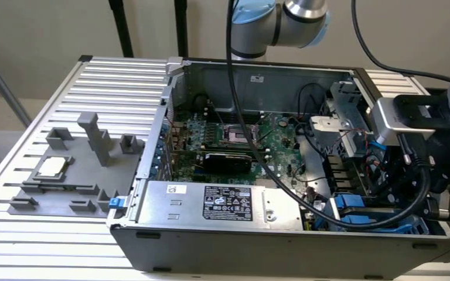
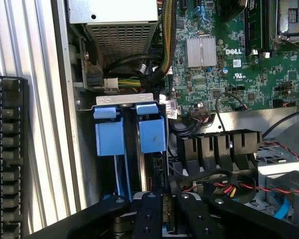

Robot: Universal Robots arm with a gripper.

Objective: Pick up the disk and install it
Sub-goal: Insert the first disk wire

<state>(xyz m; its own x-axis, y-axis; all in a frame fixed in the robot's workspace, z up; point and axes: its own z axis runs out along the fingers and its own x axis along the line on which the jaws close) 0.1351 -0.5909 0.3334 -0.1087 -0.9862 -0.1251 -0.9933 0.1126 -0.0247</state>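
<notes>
1. Exterior view: open computer case [image 1: 287, 246] lying on a ribbed metal table [image 1: 53, 117]; motherboard [image 1: 233, 140] exposed; silver power supply [image 1: 209, 205] along the near wall.
2. Exterior view: grey fixture plate [image 1: 68, 175] on the table at this view's left, carrying a small square chip [image 1: 53, 167].
3. Exterior view: gripper [image 1: 401, 193] lowered into the case's corner at this view's right, above blue drive carriers [image 1: 358, 211].
4. Wrist view: black fingers [image 2: 149, 214] drawn close, pinching the edge of the disk [image 2: 152, 149], which stands in the drive bay beside a second blue carrier [image 2: 109, 137].
</notes>
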